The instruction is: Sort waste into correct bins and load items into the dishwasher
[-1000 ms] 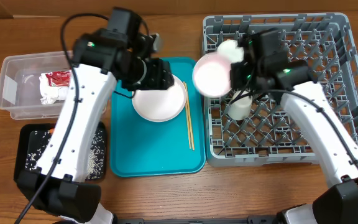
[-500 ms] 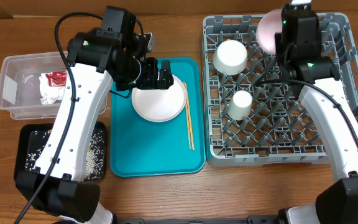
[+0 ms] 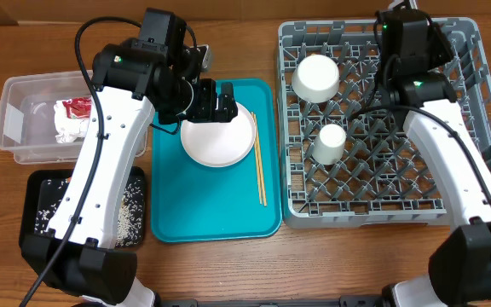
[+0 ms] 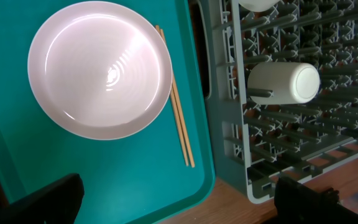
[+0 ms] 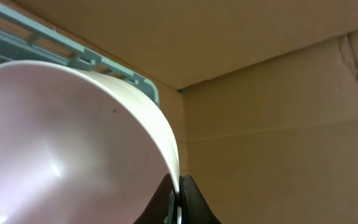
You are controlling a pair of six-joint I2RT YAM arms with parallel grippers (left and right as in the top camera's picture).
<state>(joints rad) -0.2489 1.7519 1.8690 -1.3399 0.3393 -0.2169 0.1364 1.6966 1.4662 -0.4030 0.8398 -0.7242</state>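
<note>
We see a wooden table [image 3: 228, 273] carrying four things: a clear tub [image 3: 11, 128] at the left, a black tray [image 3: 32, 183] just beside it, a teal tray [image 3: 203, 205] in the middle, and a grey rack [image 3: 365, 213] on the right.

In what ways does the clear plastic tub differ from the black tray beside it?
The clear tub has tall see-through walls; the black tray is shallow and opaque. The tub holds a crumpled napkin and a red wrapper; the tray holds loose rice. Both are rectangular and lie left of the teal tray.
</note>
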